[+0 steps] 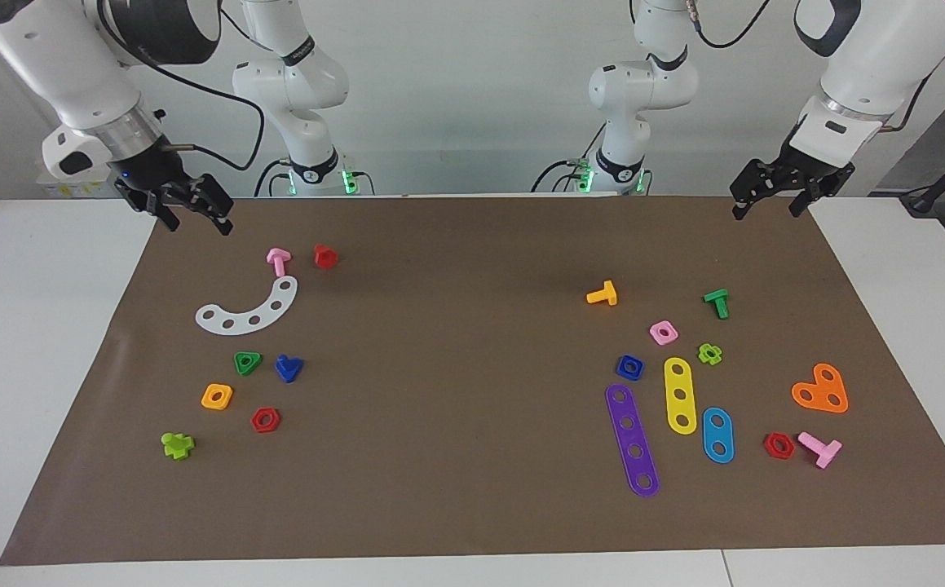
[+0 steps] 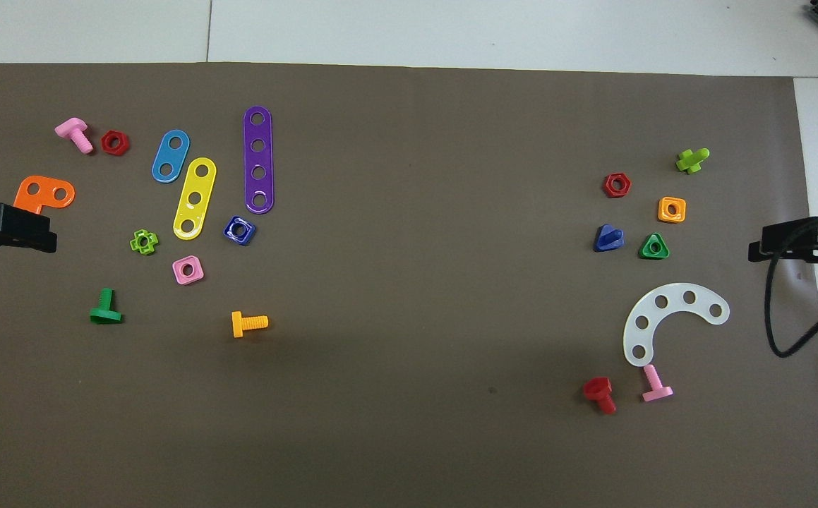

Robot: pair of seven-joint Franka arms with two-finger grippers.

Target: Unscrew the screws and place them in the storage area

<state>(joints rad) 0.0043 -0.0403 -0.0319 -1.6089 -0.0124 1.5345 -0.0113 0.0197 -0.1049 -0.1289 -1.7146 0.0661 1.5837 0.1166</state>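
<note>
1. My right claw (image 1: 192, 214) hangs in the air over the edge of the brown mat (image 1: 456, 326) at the right arm's end of the counter (image 1: 32, 367), released, its fingers spread and gripping nothing.
2. My left claw (image 1: 774, 200) hangs over the mat's edge at the left arm's end, also released and empty.
3. The dark blue screw (image 1: 289, 368) with the triangular head lies on its side on the mat at the right arm's end, loose and touching no other piece.
4. Just beside that screw sits a green triangular nut (image 1: 247, 363); an orange square nut (image 1: 217, 396) and a red hexagonal nut (image 1: 265, 420) lie a little farther from me, and a lime bolt (image 1: 178, 445) farther still.
5. Nearer to me than the screw lies a white curved strip (image 1: 249, 308) with holes, with a pink bolt (image 1: 278, 261) at its end and a red bolt (image 1: 325, 256) beside that.
6. At the left arm's end I see a dark blue square nut (image 1: 629, 368), a pink square nut (image 1: 664, 332), a lime nut (image 1: 710, 354), an orange bolt (image 1: 602, 294) and a green bolt (image 1: 717, 302).
7. Purple (image 1: 633, 440), yellow (image 1: 679, 395) and light blue (image 1: 717, 434) strips lie there side by side, with an orange plate (image 1: 821, 390), another red nut (image 1: 779, 445) and another pink bolt (image 1: 820, 447) toward the mat's edge.
</note>
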